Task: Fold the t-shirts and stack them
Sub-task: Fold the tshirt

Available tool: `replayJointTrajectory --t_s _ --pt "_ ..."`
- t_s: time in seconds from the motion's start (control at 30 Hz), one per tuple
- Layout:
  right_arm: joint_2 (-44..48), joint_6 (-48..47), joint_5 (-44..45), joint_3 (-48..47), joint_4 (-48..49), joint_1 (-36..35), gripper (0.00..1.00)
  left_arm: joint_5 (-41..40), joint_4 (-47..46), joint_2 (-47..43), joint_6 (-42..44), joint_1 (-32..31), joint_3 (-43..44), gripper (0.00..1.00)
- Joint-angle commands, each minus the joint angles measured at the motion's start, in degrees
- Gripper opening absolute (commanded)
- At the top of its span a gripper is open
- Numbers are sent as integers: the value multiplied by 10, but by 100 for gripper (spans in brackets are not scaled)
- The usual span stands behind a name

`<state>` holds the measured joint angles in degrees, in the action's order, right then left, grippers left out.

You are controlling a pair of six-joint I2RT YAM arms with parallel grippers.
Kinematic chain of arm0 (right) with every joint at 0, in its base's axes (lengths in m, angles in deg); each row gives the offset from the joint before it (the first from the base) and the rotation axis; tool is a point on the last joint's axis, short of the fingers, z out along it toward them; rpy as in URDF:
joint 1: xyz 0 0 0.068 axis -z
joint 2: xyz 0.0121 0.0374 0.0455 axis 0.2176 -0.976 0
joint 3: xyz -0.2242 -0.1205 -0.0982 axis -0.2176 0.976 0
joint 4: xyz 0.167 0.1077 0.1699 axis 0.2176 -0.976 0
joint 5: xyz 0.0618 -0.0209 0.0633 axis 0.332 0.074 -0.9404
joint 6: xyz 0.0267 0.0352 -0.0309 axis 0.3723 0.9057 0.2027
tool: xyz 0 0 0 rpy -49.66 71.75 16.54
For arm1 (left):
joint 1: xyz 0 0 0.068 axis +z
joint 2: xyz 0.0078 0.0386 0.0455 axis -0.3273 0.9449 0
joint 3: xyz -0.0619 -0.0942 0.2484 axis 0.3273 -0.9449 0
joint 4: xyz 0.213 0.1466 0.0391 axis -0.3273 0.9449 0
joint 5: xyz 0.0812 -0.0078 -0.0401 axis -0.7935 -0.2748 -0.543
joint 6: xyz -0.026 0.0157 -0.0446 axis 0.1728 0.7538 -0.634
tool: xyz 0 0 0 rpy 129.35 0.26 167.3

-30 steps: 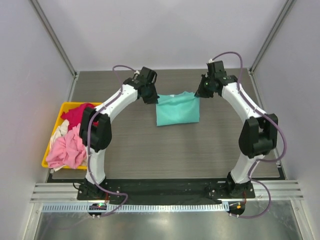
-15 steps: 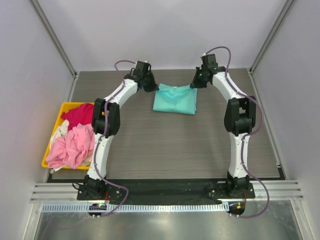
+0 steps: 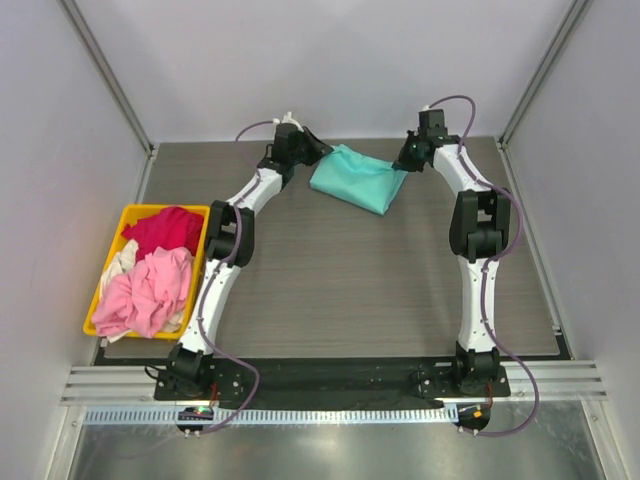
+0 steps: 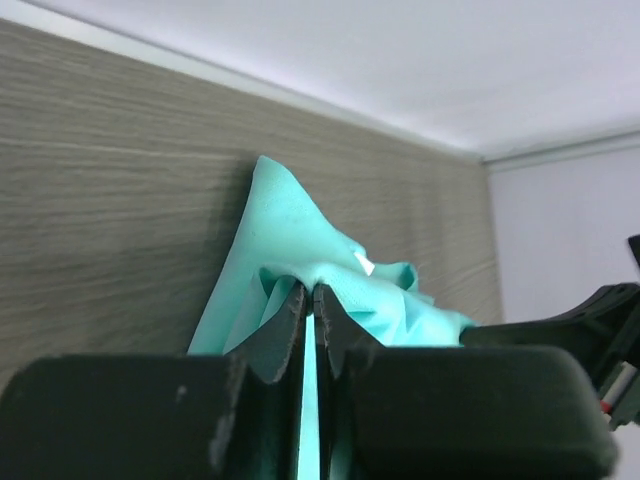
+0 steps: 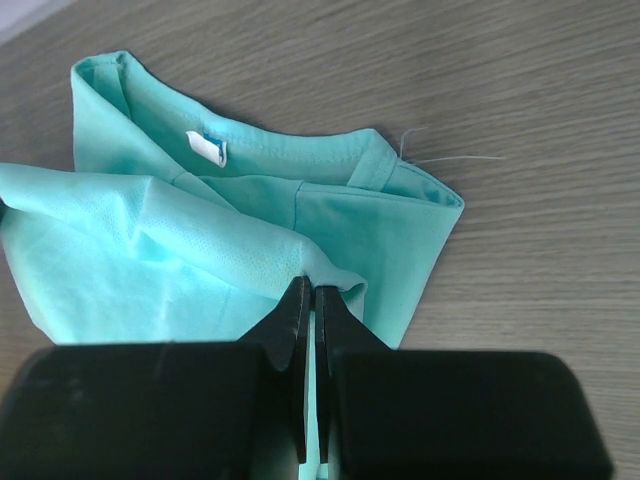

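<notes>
The teal t-shirt point(image 3: 358, 177) is partly folded at the far middle of the table. My left gripper point(image 3: 318, 155) is shut on its left edge; in the left wrist view my left gripper point(image 4: 309, 290) pinches a fold of teal cloth point(image 4: 290, 240). My right gripper point(image 3: 404, 168) is shut on its right edge; in the right wrist view my right gripper point(image 5: 310, 292) pinches the lifted top layer point(image 5: 150, 250) over the collar with its white tag point(image 5: 207, 148). The magenta-red t-shirt point(image 3: 160, 229), the light pink t-shirt point(image 3: 143, 293) and the whitish t-shirt point(image 3: 118, 260) lie bunched in the yellow bin.
The yellow bin point(image 3: 128, 213) stands at the left edge of the table. The back wall and the frame posts stand close behind both grippers. The wood-grain tabletop point(image 3: 350, 280) stretches between the arms.
Both grippers have moved toward the back wall with the teal t-shirt's edges, carrying the cloth over itself. The shirt now lies further back and skewed, narrower than before.
</notes>
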<state>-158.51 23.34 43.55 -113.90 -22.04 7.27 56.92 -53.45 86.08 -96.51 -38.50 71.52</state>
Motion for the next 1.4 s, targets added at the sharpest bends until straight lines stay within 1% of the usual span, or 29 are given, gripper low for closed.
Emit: replayJointTrajectory --t_s 0.0,0.03,0.07,0.13,0.17,0.2,0.23,0.27,0.3,0.37,0.4,0.43,0.47,0.5,0.57,0.6,0.73,0.87,1.03,1.13,1.37 --pt "9 29 11 3 60 9 1 2 -132 25 -85 3 51 7" --pt "12 34 13 15 78 8 1 -2 -160 38 -91 2 57 10" --pt "15 37 23 22 87 9 1 -6 -173 43 -99 2 64 18" --pt "24 52 36 57 120 11 2 -7 -187 46 -96 2 72 26" --pt "31 60 46 72 132 13 3 0 -186 36 -86 2 68 33" --pt "33 71 48 84 142 15 5 1 -180 26 -73 2 59 36" --pt "34 87 56 101 150 20 5 1 -162 12 -39 2 48 38" --pt "38 92 60 110 156 21 5 -1 -157 -23 -22 4 9 42" --pt "44 95 60 122 166 23 9 -4 -150 -42 -2 5 -12 44" --pt "51 105 58 144 185 27 17 -8 -102 -94 57 9 -47 49" --pt "53 105 50 146 186 28 25 -20 -76 -111 79 9 -67 50" --pt "63 101 49 153 186 28 27 -24 -20 -124 126 10 -76 50" --pt "70 97 43 157 188 29 30 -29 7 -137 145 9 -83 50" --pt "85 92 29 163 190 29 36 -37 55 -162 162 9 -101 51" --pt "98 73 6 166 189 30 44 -42 86 -186 201 9 -124 52" --pt "105 68 2 168 182 28 45 -43 108 -202 211 9 -150 53" --pt "151 51 -24 208 172 29 48 -6 114 -229 227 9 -210 53" --pt "166 43 -74 240 167 29 57 25 125 -212 239 9 -218 53" --pt "189 30 -100 289 162 26 59 58 131 -175 252 9 -211 52" --pt "199 15 -112 312 160 19 59 80 131 -154 258 9 -192 51" --pt "197 -20 -104 344 153 0 57 95 131 -119 269 10 -160 52"
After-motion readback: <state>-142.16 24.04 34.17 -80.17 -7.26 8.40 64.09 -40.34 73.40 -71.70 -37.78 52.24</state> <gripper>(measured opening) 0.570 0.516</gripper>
